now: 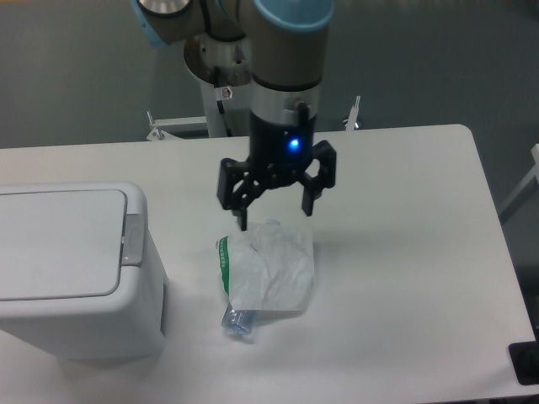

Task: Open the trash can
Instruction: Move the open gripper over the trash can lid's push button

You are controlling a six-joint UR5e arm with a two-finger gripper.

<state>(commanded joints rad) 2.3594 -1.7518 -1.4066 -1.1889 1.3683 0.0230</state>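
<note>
The trash can (72, 269) is a boxy white bin at the left front of the table, its flat lid down and a small grey latch (132, 239) on the lid's right edge. My gripper (276, 216) hangs open above the table, to the right of the can and clear of it. Its black fingers (242, 212) point down with nothing between them, just over the top edge of the crumpled wrapper.
A thin white plastic wrapper with a green stripe (268, 268) lies crumpled between the can and the table's middle. The arm's base column (226, 84) stands behind the table's far edge. A dark object (525, 364) sits at the front right corner.
</note>
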